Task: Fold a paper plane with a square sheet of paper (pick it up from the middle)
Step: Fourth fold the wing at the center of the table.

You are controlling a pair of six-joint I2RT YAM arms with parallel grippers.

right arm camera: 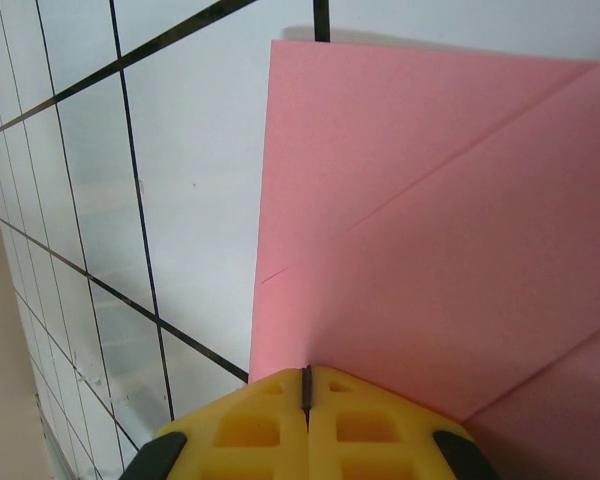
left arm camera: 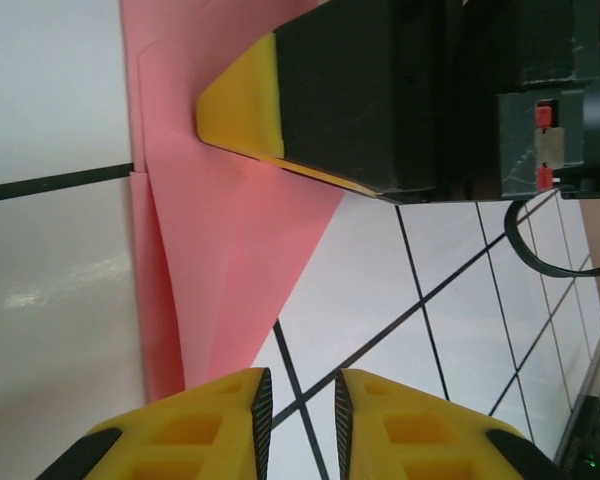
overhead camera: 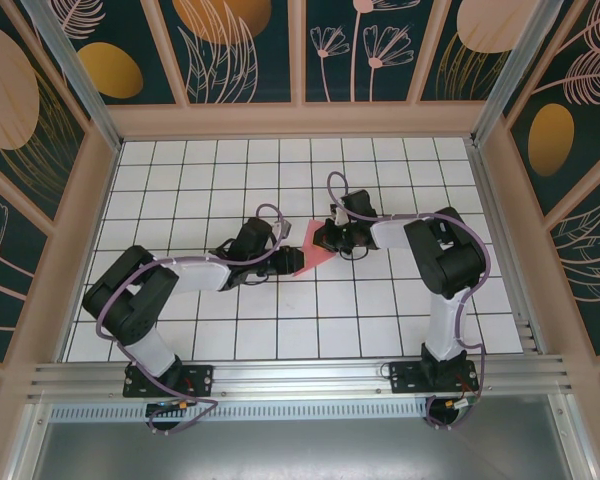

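Observation:
The pink square sheet of paper lies on the white grid floor between my two grippers, with diagonal folds and a loose flap along one edge. My right gripper is shut and its tips rest on the folded sheet. In the left wrist view its yellow fingertip sits on the pink paper. My left gripper stands slightly open just off the sheet's edge, with bare floor showing through the gap. A finished paper plane is out of view.
Black grid lines cross the white floor. Dark teal walls with plant designs and beige frames enclose it on three sides, and an aluminium rail runs along the near edge by the arm bases.

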